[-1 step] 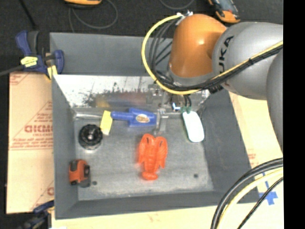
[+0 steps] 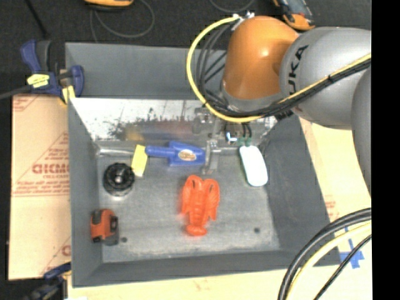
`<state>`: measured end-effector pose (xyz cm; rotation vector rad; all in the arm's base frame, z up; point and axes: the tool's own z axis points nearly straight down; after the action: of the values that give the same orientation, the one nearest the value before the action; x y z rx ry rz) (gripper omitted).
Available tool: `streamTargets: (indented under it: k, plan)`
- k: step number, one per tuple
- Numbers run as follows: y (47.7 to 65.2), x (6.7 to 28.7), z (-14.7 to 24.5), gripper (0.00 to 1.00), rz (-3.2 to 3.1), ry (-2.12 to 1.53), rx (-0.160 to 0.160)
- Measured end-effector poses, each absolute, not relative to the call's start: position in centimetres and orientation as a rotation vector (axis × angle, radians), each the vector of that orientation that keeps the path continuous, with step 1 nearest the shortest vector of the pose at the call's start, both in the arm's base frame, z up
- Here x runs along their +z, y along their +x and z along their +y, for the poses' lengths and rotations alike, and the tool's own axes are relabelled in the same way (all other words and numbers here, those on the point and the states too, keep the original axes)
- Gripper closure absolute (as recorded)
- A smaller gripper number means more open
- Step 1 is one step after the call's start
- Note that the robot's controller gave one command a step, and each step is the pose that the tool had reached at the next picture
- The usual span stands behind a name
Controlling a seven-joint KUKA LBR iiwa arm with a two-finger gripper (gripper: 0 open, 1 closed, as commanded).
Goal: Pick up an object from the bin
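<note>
My gripper (image 2: 211, 157) hangs below the arm's orange cover at the back middle of the bin. It stands right at the right end of a blue-handled tool (image 2: 177, 152), which lies crosswise and carries a yellow piece (image 2: 139, 160) at its left end. Whether the gripper touches the tool is hidden. A red lobster toy (image 2: 199, 204) lies just in front of the gripper, apart from it. To the gripper's right a white oval thing (image 2: 254, 167) lies by the bin's right wall.
A black round knob-like thing (image 2: 118, 176) sits at the left of the bin floor. An orange and black tape measure (image 2: 104, 225) lies in the front left corner. The arm and its cables cover the bin's back right.
</note>
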<state>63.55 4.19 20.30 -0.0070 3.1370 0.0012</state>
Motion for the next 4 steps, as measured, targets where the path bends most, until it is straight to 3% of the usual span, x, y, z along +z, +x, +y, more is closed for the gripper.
streamTargets:
  k: [2, 3, 4]
  plan:
    - [64.4, 13.1, 5.6, 0.00, 3.134, -0.131, -0.003]
    - [63.0, 10.7, 5.8, 1.00, 3.135, -0.177, -0.001]
    - [63.0, 10.7, 5.8, 0.00, 3.135, -0.176, 0.001]
